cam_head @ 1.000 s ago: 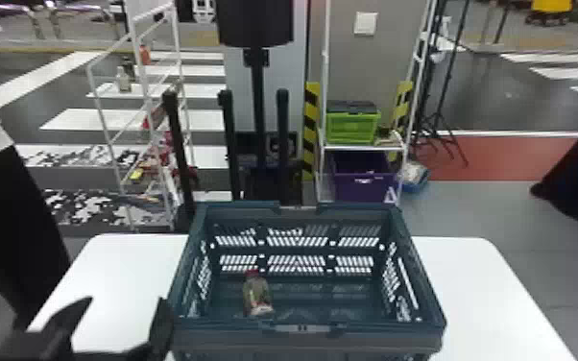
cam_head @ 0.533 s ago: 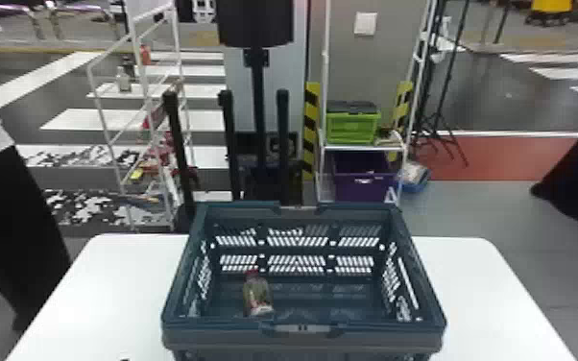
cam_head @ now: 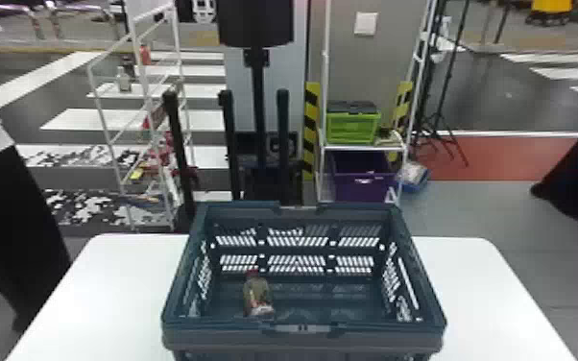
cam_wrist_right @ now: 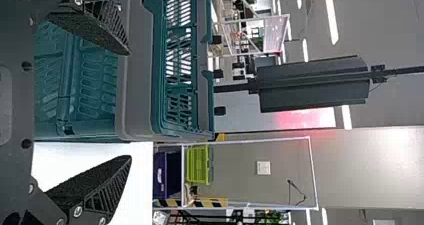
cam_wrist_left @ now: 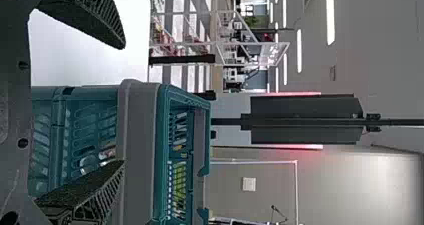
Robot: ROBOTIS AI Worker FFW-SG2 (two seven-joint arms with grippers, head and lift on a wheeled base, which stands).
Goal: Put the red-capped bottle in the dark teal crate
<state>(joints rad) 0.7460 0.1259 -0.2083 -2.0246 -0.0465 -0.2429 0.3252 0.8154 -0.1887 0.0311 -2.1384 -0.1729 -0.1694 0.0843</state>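
So the red-capped bottle [cam_head: 258, 296] is inside the dark teal crate [cam_head: 302, 338], in its left half. The white table [cam_head: 485, 297] is under the crate. On the crate's near side, the left gripper [cam_wrist_left: 123, 104] is spread wide with nothing in it, and the right gripper [cam_wrist_right: 130, 105], same deal. Beyond the crate there's a green box [cam_head: 353, 127] on a rack [cam_head: 365, 148].

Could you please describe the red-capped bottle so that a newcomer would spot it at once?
On the white table stands the dark teal crate. Inside, in its left half near the front wall, is the red-capped bottle. Its murky brownish-green body sets it apart from the pale bottle on the rack behind.
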